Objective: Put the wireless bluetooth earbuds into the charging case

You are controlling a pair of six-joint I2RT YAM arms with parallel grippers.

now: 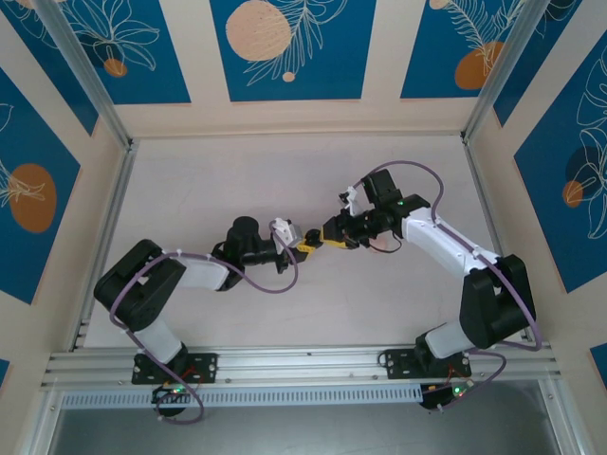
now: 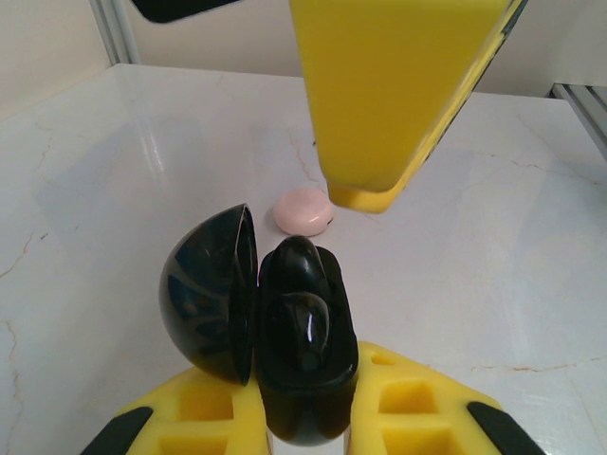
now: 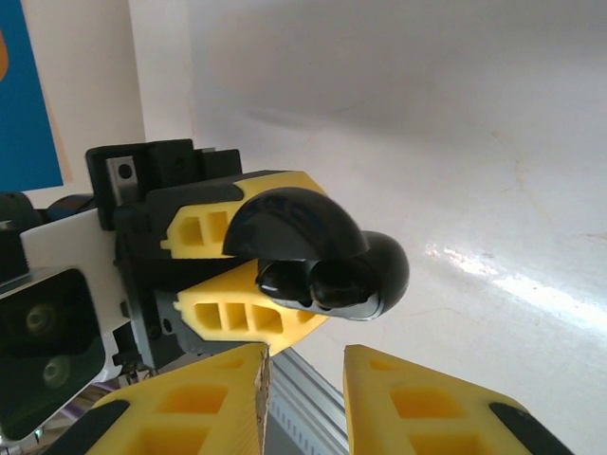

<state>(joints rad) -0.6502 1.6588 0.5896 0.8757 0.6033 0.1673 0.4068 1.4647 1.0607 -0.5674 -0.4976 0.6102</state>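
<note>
Nearly done, I judge: my left hand point(image 2: 303, 417) pinches the open glossy black round charging case point(image 2: 302, 275) at lower centre, both tiny black earbuds point(image 3: 313, 281) look seated, right hand point(image 3: 305, 398) slightly spread and empty; only shutting it remains.

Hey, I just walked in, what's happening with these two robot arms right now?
The left hand is clamped on the small black charging case, holding it above the table with its lid swung open. Two glossy black earbuds appear to sit inside. The right hand hangs close in front of the case, fingers apart and empty. A pink disc lies on the table beyond.
</note>
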